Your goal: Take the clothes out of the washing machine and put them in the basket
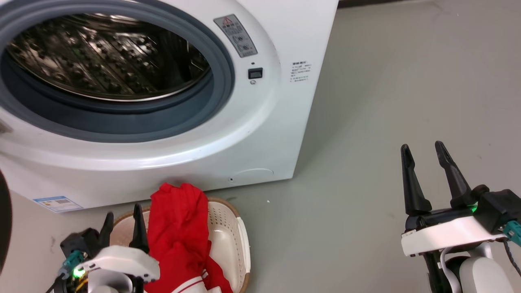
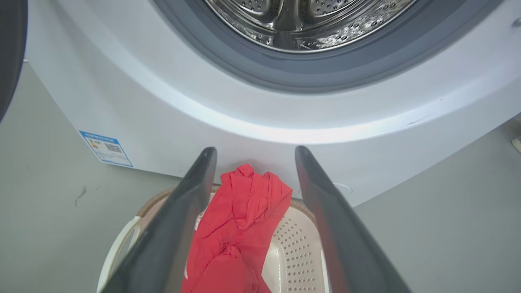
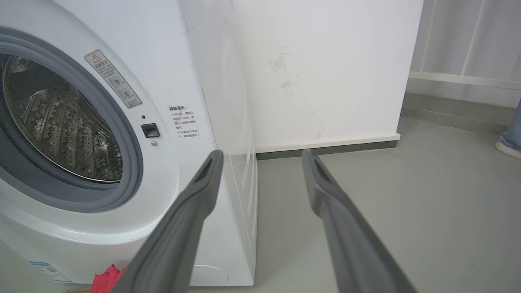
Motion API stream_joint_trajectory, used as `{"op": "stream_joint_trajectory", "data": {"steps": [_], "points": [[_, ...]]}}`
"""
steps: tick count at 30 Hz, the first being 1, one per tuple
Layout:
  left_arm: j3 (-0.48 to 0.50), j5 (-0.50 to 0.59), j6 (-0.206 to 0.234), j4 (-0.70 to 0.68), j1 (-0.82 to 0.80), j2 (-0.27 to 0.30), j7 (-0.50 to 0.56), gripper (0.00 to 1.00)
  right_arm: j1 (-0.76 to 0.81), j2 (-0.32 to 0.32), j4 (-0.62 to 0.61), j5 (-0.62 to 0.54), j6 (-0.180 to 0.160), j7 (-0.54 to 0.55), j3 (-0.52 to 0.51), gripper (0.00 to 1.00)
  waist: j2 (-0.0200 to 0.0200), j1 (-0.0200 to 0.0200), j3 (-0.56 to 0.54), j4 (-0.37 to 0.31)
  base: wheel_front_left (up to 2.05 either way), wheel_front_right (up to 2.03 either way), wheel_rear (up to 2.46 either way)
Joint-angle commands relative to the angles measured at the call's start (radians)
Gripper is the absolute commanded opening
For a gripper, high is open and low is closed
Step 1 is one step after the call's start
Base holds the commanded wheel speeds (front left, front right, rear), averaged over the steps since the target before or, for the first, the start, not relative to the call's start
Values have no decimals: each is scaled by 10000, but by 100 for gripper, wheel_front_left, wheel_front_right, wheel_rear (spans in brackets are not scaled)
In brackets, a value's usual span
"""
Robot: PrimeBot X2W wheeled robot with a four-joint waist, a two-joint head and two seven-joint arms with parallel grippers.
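Below the washer, your clothes lie in the basket; the drum looks bare. Left gripper and right gripper stand spread, holding nothing.

A white wall carries faint scuffs, and a dark skirting strip runs along its foot. A smooth grey floor spreads before the wall. Past the wall's right corner stand pale vertical bars, with a person's shoe near them

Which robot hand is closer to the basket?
The left. The left gripper is right over the basket, next to the red clothes lying in it. The right gripper is off to the side, over the grey floor.
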Motion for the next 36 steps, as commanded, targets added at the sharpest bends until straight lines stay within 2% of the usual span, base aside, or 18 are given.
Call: {"op": "stream_joint_trajectory", "data": {"steps": [1, 13, 19, 24, 36], "points": [[4, 103, -42, -276, 117, -6, -25, 100, 146, 3, -105, -67, -3, 40, -11, 100, 0, 3, -213, 160, 0, 0, 0], [-323, 836, 95, -2999, 459, -101, -25, 100, 396, 2, -143, -227, -3, 213, -52, 100, 0, 3, -681, 508, 0, 0, 0], [-635, 1436, 185, -3917, 821, -31, -25, 100, 570, 3, -105, -352, -3, 264, -162, 100, 0, 3, -975, 620, 0, 0, 0], [-916, 1830, 345, -4461, 1251, 22, 101, 100, 769, 3, -25, -526, -3, 275, -114, 100, 0, 3, -1267, 659, 0, 0, 0], [-1173, 1982, 659, -5032, 2380, 19, 653, 100, 1545, 3, 104, -1008, -3, 500, 3, 100, 0, 3, -2232, 763, 0, 0, 0]]}}
